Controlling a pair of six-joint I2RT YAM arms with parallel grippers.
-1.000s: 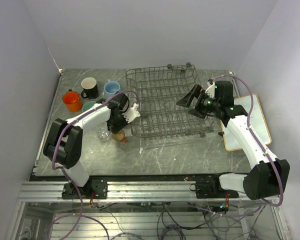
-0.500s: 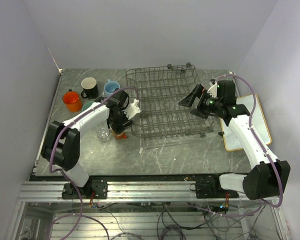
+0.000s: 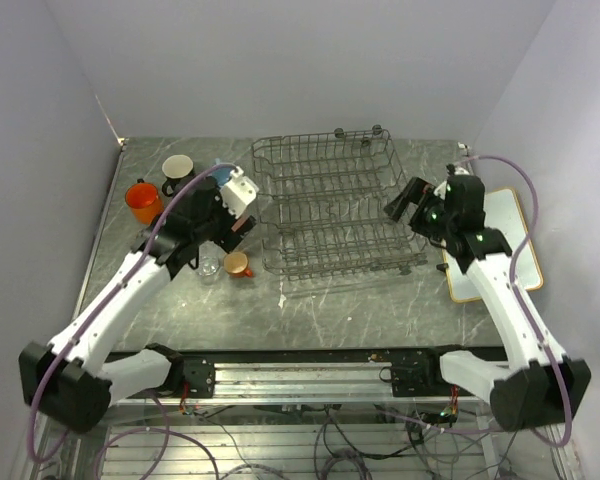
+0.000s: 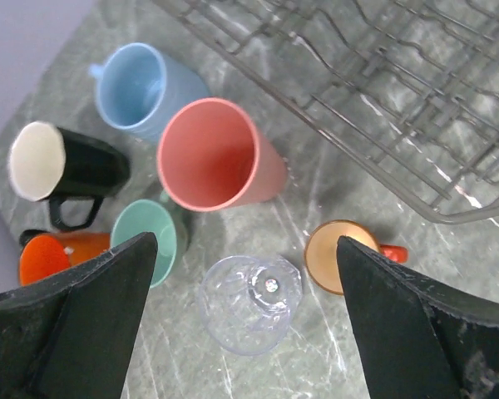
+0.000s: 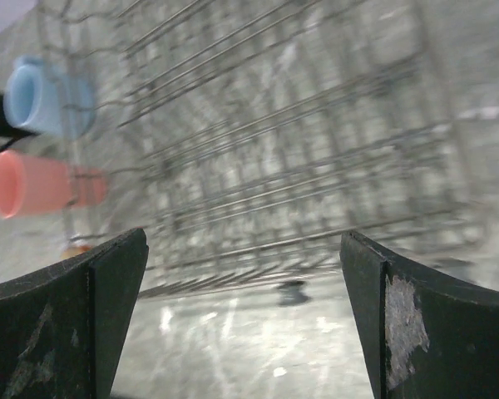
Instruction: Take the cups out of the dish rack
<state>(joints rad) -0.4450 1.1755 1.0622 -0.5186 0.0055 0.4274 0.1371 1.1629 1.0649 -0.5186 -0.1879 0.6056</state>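
Note:
The grey wire dish rack [image 3: 325,205] stands mid-table, and no cup shows inside it. Left of it on the table stand the cups: light blue mug [image 4: 141,87], pink tumbler [image 4: 212,154], black mug [image 4: 62,170], pale green cup [image 4: 145,241], orange mug [image 4: 46,258], clear glass [image 4: 249,303] and tiny orange cup [image 4: 343,256]. My left gripper [image 4: 245,243] hangs open high above the glass and holds nothing. My right gripper [image 5: 243,239] is open and empty at the rack's right side [image 3: 410,200].
A white board with a wooden frame [image 3: 500,245] lies at the right edge under my right arm. The tiny orange cup [image 3: 238,264] and clear glass [image 3: 209,266] sit close to the rack's front-left corner. Walls close in the table at the left, back and right.
My left gripper opened, left the tiny orange cup on the table and rose away from it. My right gripper drew back to the right, still over the rack's edge.

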